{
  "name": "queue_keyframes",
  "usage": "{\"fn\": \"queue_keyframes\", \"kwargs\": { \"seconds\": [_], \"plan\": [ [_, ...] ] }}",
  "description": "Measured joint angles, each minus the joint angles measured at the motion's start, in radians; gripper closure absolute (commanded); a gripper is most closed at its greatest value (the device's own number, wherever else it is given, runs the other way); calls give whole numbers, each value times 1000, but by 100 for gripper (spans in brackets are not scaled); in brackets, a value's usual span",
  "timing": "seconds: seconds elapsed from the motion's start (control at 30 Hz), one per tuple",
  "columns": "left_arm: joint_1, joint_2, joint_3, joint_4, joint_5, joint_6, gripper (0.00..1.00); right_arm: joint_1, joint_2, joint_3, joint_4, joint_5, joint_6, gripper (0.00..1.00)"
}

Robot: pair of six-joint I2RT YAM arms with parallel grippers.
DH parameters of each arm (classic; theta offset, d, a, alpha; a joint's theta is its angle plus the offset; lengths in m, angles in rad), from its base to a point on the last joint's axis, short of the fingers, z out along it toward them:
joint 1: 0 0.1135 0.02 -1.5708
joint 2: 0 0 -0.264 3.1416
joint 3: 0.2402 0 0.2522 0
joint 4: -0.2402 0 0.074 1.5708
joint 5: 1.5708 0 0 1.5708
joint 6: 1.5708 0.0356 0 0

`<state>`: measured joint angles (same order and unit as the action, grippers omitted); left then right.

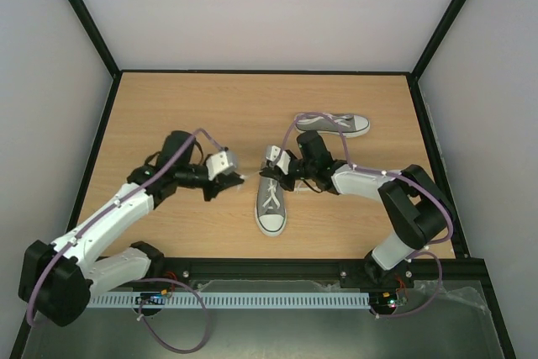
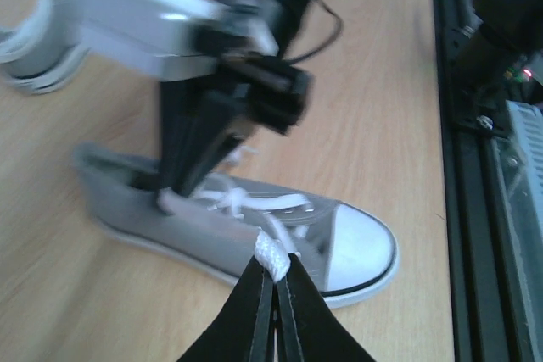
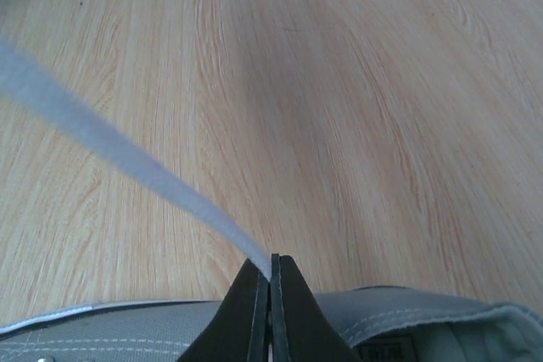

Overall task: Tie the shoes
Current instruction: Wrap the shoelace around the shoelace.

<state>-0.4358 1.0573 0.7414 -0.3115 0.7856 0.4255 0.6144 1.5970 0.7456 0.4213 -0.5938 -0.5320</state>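
The top view looks down from above and behind the arm bases (image 1: 387,266) over the whole table (image 1: 210,115). Each wrist view sits close behind its own jaws, looking out past their tips. All three share the shoe (image 1: 271,203) beside the jaws.

The wooden table (image 1: 168,107) carries a near shoe (image 1: 271,205) and a far shoe (image 1: 340,124).
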Motion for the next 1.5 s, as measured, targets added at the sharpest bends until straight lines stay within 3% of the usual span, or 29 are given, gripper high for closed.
{"fn": "queue_keyframes", "kwargs": {
  "seconds": [0.07,0.13,0.17,0.2,0.27,0.33,0.5,0.7,0.8,1.07,1.37,1.5],
  "plan": [
    [-83,0,-31,37,-21,11,92,-3,0,-12,6,0,8,99],
    [-180,19,-64,85,-49,34,59,-6,0,-18,13,-3,16,99],
    [-215,36,-73,105,-57,48,48,-6,0,-19,19,-4,19,99],
    [-238,53,-79,122,-64,69,42,-6,0,-21,27,-6,21,99],
    [-269,90,-92,150,-82,111,39,-6,-3,-24,38,-9,22,99],
    [-277,108,-100,151,-102,175,44,-6,-8,-27,46,-11,19,99],
    [-226,109,-74,120,-159,319,70,-6,-24,-34,46,-29,-10,99],
    [-72,162,-27,215,-150,315,63,-6,-32,-39,46,-54,-26,99],
    [-84,210,-38,305,-148,299,57,-6,-32,-39,46,-58,-26,99],
    [-114,298,-54,428,-146,335,56,-6,-46,-43,45,-58,-37,99],
    [-143,332,-56,444,-153,371,71,-6,-47,-44,45,-58,-41,99],
    [-153,332,-56,464,-164,373,90,-6,-47,-44,43,-58,-48,97]
  ]
}}
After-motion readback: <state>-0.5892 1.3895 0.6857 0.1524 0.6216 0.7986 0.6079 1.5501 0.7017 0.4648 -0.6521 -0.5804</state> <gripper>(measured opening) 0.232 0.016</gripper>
